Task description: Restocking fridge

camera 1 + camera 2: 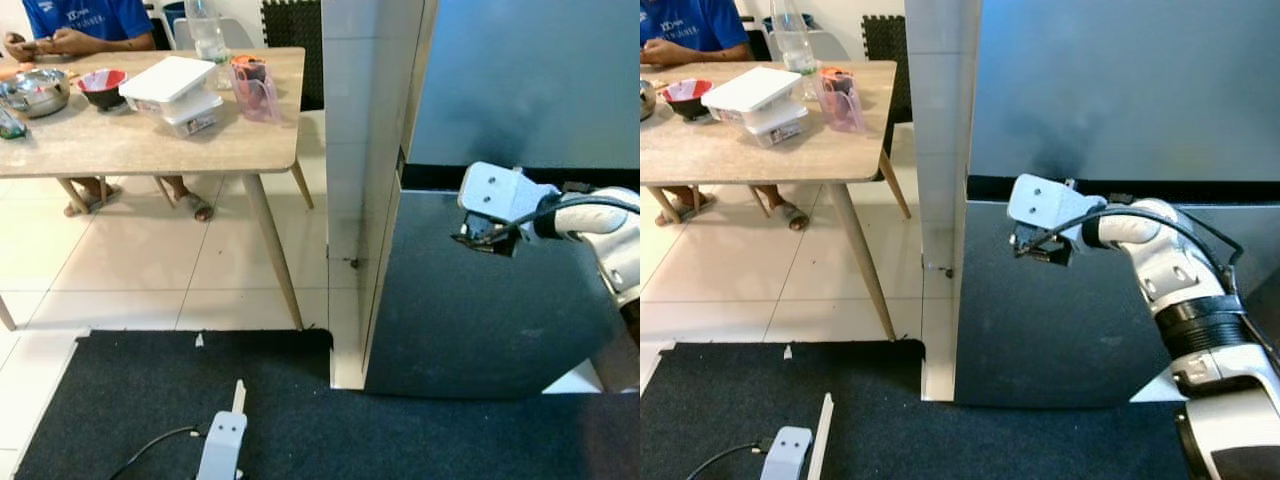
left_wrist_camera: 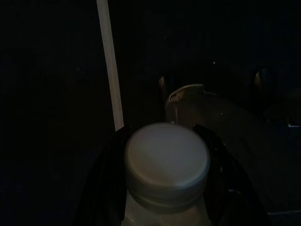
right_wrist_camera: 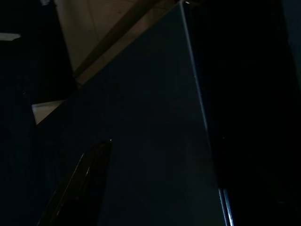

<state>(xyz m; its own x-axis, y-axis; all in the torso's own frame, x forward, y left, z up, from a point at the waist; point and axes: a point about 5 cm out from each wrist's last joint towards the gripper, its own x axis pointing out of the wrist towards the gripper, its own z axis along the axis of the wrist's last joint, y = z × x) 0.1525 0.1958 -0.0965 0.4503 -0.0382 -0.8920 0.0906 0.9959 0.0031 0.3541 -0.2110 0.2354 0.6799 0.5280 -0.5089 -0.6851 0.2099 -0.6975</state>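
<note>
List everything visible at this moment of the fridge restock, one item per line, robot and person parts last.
Fridge: one, dark grey, doors closed, ahead.
Table: one, wooden, left.
Food boxes: two stacked, white, on table.
Red bowl: one, on table.
Metal bowl: one, table's left end.
Clear bottle: one, table's far edge.
Pink jug: one, on table.
Mat: one, black, floor.
White-capped bottle: one, in left gripper.
Person: seated, blue shirt.
Left gripper: low.
Right gripper: at fridge front.

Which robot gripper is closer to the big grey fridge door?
The right. The right gripper is raised right in front of the lower fridge door, near its top edge. The left gripper hangs low over the black mat, clamped on a white-capped bottle.
</note>
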